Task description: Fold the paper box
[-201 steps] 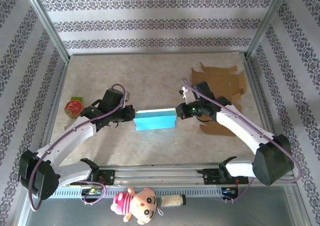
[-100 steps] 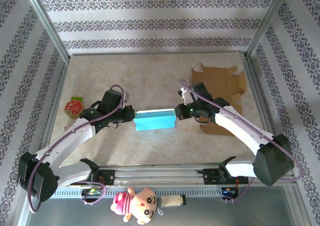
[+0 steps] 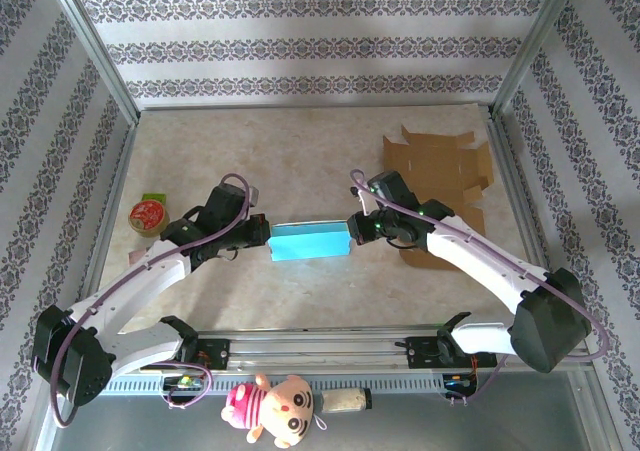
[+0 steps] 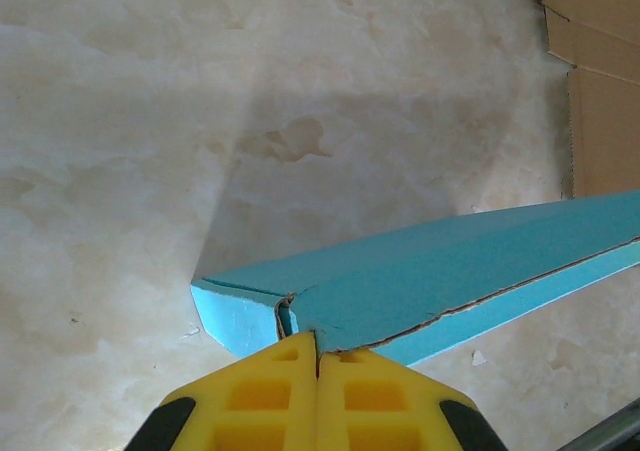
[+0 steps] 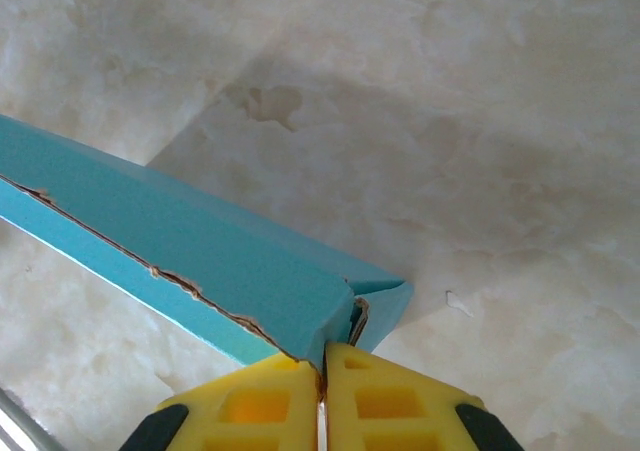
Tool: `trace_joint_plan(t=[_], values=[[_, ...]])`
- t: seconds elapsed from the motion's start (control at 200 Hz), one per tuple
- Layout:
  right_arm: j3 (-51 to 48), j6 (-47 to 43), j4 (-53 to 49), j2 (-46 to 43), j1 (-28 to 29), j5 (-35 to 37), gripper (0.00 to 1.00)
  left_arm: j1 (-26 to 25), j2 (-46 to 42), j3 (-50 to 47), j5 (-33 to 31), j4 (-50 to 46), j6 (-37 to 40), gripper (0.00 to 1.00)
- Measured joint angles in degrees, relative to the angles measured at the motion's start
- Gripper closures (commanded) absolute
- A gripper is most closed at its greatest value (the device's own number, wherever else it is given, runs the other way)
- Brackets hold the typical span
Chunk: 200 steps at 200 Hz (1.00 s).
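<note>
Here we see the left gripper (image 4: 317,363) and the right gripper (image 5: 322,373), jaws pressed fully together, each pinching one end of the box (image 3: 310,240).

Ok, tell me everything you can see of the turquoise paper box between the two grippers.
The turquoise paper box is a long, narrow box of thin card with its panels at angles, with a ragged brownish edge running along one seam. It spans left to right over the middle of the beige marble-look table. The left gripper is shut on its left end and the right gripper on its right end. The shadow beneath suggests it hangs off the tabletop.
</note>
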Motion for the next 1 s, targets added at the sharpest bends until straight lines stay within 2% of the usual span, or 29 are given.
trace_joint_plan(t=[0.395,0.5,0.605,0.799,0.999], values=[[-0.02,1.03,-4.20,-3.34,0.02,-1.66,0.62,-1.20,-0.17,-0.09,-3.02,-0.02,0.37,1.00],[0.02,1.99,-4.72,-5.44,-1.46,-3.41,0.53,-1.51,-0.15,-0.07,-3.30,-0.02,0.83,1.00],[0.28,3.41,-4.87,-7.43,-3.34,-4.98,0.50,-1.81,0.11,0.07,-3.69,-0.02,1.07,1.00],[2.54,7.50,-4.44,-7.28,-4.35,-5.40,0.51,-2.36,0.63,0.50,-4.63,-0.04,1.57,1.00],[4.31,13.07,-2.60,-2.49,-4.44,-5.25,0.65,-2.62,1.11,0.76,-5.60,-0.02,1.70,1.00]])
